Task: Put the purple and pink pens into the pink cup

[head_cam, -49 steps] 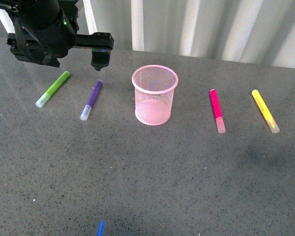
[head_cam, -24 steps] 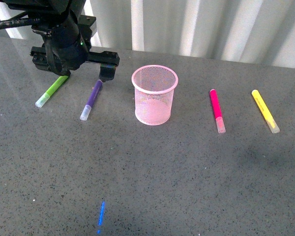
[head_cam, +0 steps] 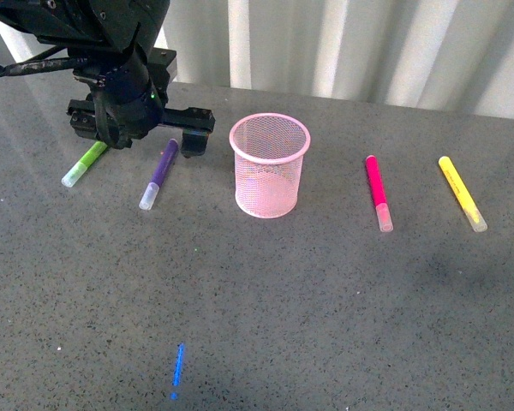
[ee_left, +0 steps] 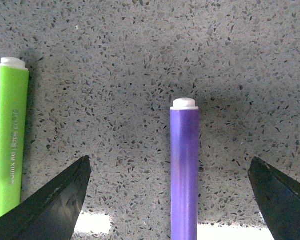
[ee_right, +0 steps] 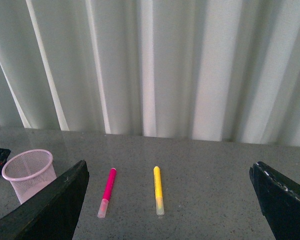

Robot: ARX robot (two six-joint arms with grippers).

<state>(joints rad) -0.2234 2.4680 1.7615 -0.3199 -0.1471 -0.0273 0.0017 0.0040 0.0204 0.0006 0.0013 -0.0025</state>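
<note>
Straddling purple pen (ee_left: pixel 184 170), left hand (ee_left: pixel 168 162) spread wide (wrist view only), pink cup (head_cam: pixel 270 184) nearby, front view.

Faint print on the green marker (ee_left: pixel 10 145) is too blurred to read.

Left arm (head_cam: pixel 111 60): matte black, bulky, with rounded housings stacked in the upper left of the front view.
Green light (head_cam: pixel 154 96): one small glowing dot on the arm's casing.
Cables (head_cam: pixel 17 64): thin and black, looping off the arm toward the left edge of the frame.
Left claw (ee_left: pixel 169 167): black; in the front view, a flat cross-bar with a short blocky finger at its end.
Left fingers (ee_left: pixel 55 200): dark, smooth wedges tapering to points in the lower corners of the left wrist view.
Right claw (ee_right: pixel 169 169): the same black wedges in the lower corners of the right wrist view, one with pale speckled wear along its edge.
</note>
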